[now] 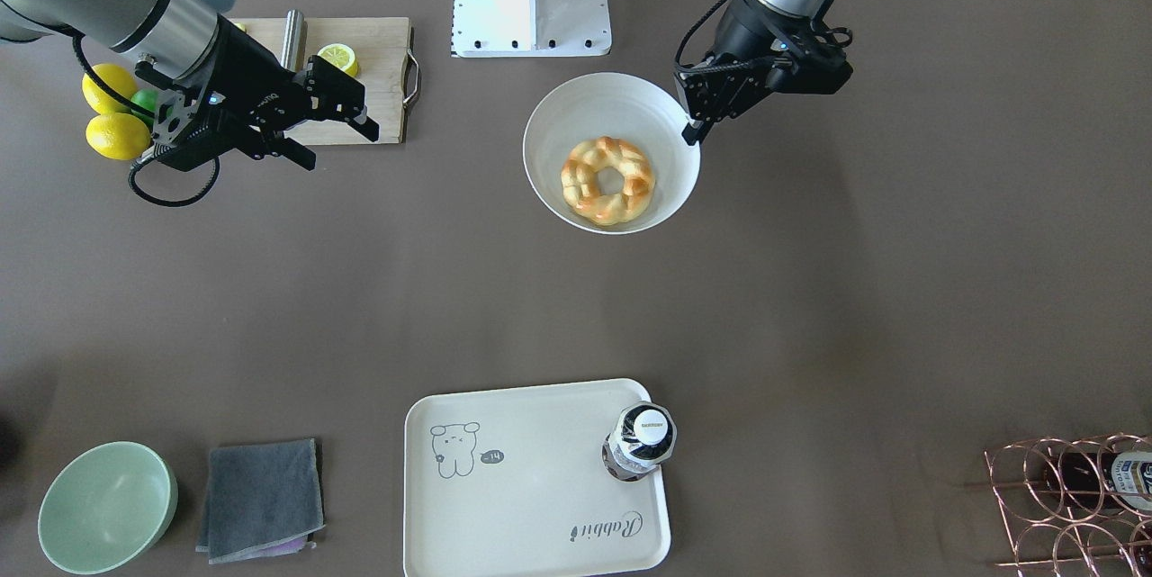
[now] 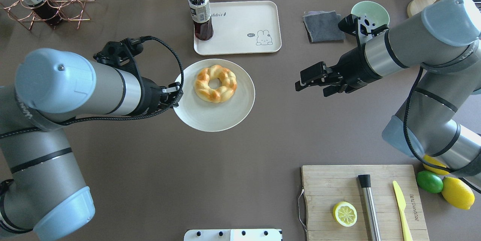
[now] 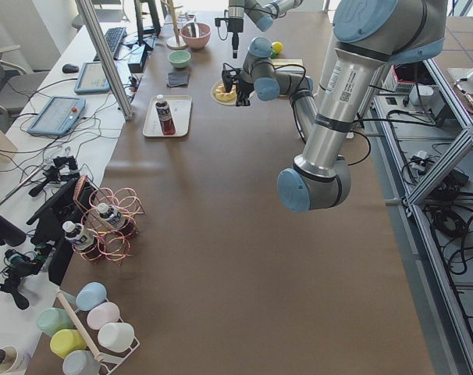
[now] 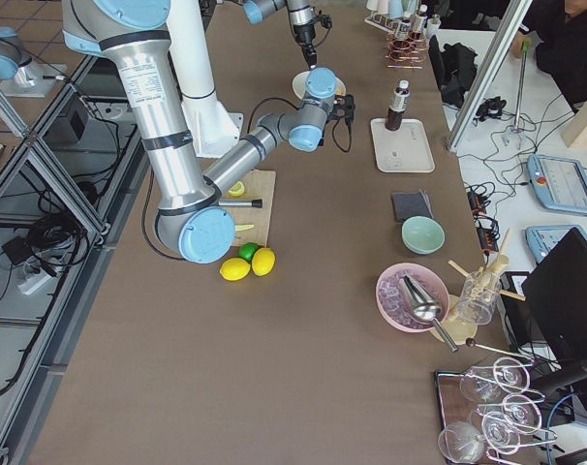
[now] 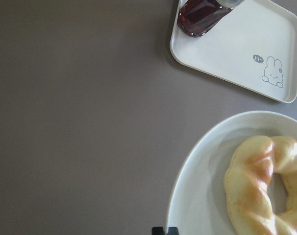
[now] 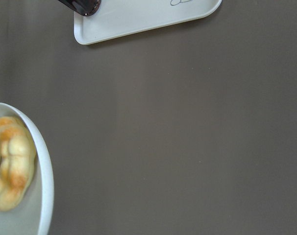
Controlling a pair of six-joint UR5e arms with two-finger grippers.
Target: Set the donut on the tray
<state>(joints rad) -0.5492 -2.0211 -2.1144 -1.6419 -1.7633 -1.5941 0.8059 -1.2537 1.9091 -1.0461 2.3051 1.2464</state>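
Observation:
The donut, a golden braided ring, lies in a round white bowl at mid-table; it also shows in the overhead view and the left wrist view. The cream rabbit tray lies beyond it on the far side. My left gripper is shut on the bowl's rim at the bowl's left side. My right gripper is open and empty, hovering well to the right of the bowl.
A dark drink bottle stands on the tray's left corner. A grey cloth and a green bowl lie right of the tray. A cutting board holds a lemon half, steel rod and yellow knife. A wire rack stands far left.

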